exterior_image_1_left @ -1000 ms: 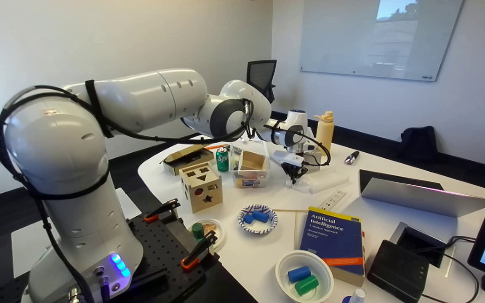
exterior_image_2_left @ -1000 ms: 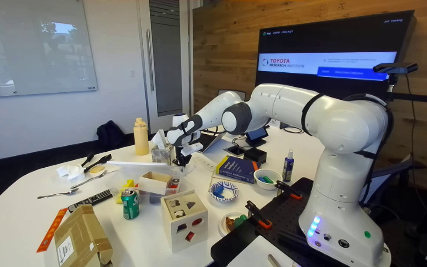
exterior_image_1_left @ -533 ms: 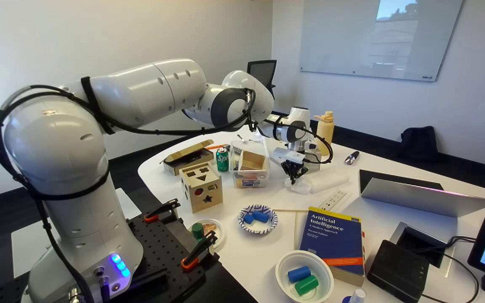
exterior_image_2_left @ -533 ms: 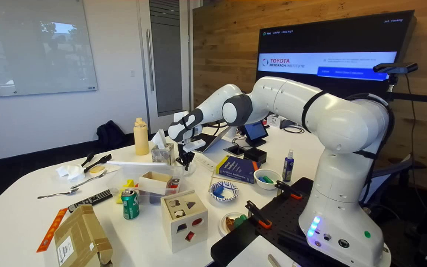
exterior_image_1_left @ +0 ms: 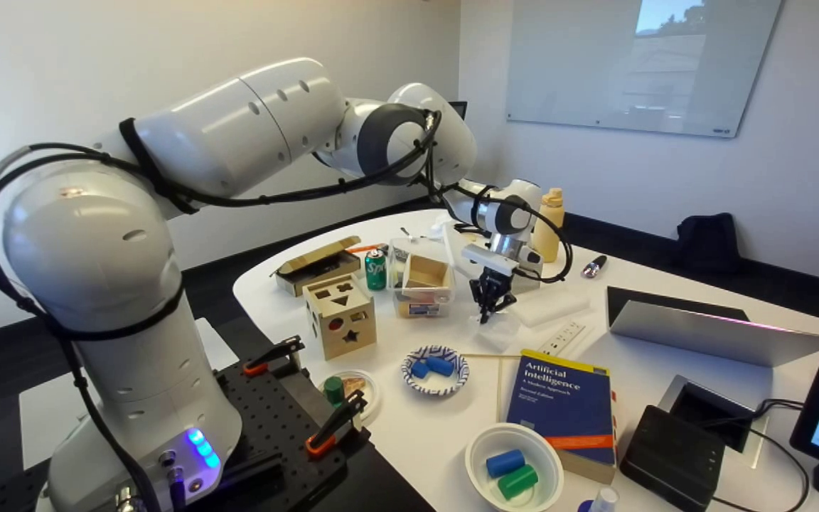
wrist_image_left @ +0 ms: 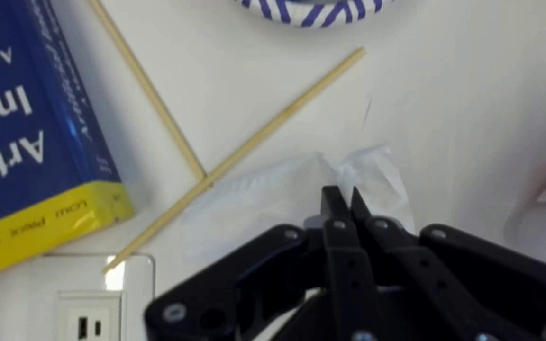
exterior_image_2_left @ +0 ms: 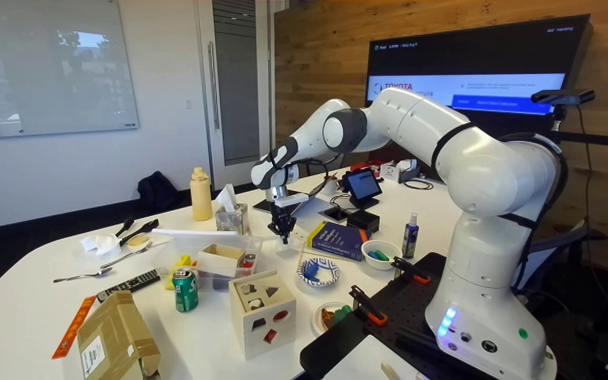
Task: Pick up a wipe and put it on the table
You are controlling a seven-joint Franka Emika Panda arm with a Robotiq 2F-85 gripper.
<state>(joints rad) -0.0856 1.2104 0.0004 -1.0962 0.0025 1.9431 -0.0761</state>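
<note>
The wipe [wrist_image_left: 249,203] hangs from the gripper [wrist_image_left: 344,196], which is drawn narrow and pinches a gathered fold of it, low over the table [wrist_image_left: 448,80]; whether the lower edge touches the top I can't tell. Laying it down looks like the step in hand. Go slowly: let the free edge land first, lower until the pinch is almost at the surface, then spread the gripper wide, pause, and rise straight, so that so light a sheet is less likely to cling and come up again. It is white and thin, almost see-through in both exterior views, puckered where it is held, with a broad flap on one side and a smaller one on the other. By the broad flap two thin sticks [wrist_image_left: 273,124] meet; edging away from them would probably let it lie flatter. Farther out are the patterned bowl [wrist_image_left: 296,14], the book [wrist_image_left: 12,118] and the power strip [wrist_image_left: 138,303].
</note>
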